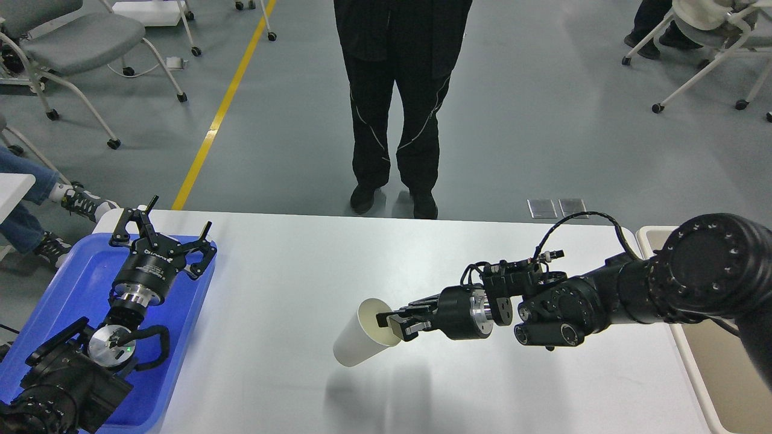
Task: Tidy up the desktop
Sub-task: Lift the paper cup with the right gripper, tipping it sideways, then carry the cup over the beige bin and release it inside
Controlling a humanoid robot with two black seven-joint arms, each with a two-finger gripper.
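Head view: right end effector (pixel 389 321) pinches cup (pixel 362 334) rim mid-desktop (pixel 289 289).

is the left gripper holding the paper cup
No, the left gripper is open over the blue tray; the right gripper pinches the paper cup.

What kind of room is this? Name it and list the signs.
Probably a lab or workshop used for testing: grey floor with a yellow line, wheeled chairs standing about, and a person watching at the white table.
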